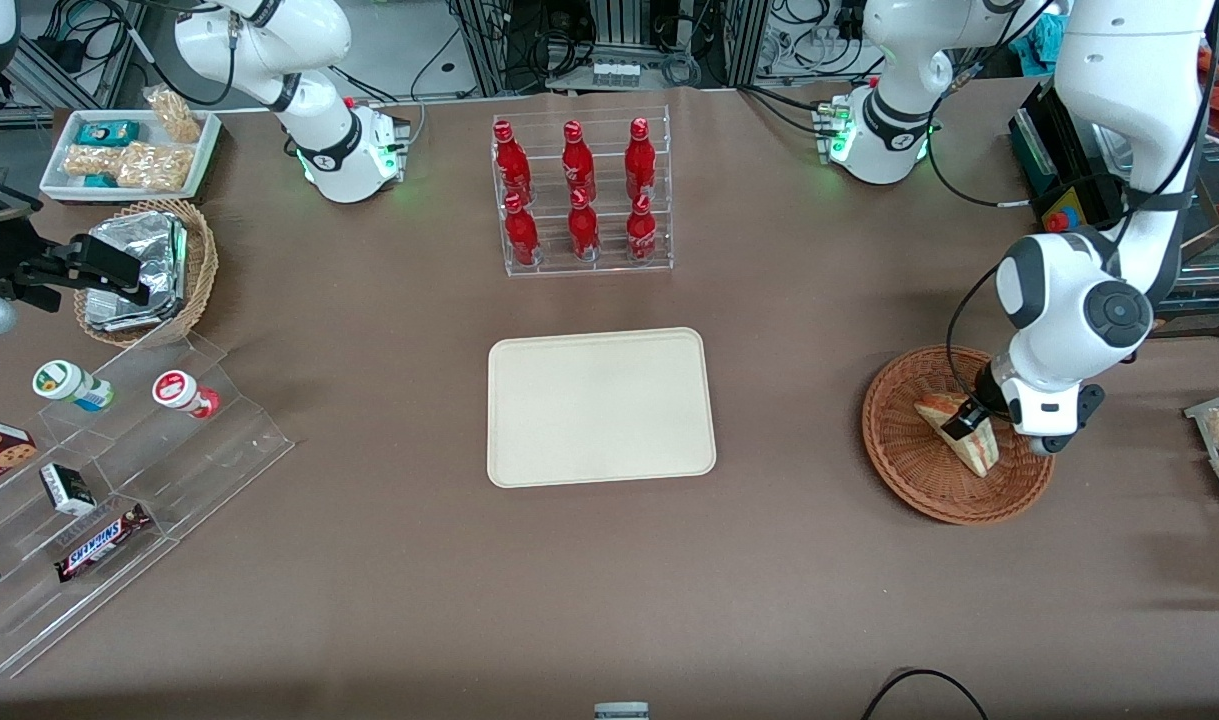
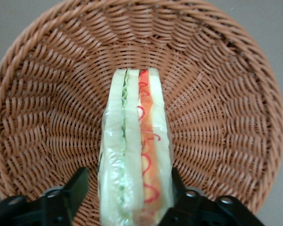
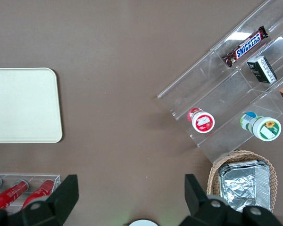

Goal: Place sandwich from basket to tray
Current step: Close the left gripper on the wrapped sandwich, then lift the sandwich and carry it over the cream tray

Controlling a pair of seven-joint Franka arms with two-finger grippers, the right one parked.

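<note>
my tool is down in the wicker basket, fingers spread open either side of the wrapped sandwich, which stands on edge between them on the basket floor. the cream tray lies well apart on the desk.

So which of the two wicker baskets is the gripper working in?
The shallow reddish-brown basket holding the sandwich, toward the working arm's end; the gripper straddles the sandwich there. The deeper tan basket holds foil packets.
</note>
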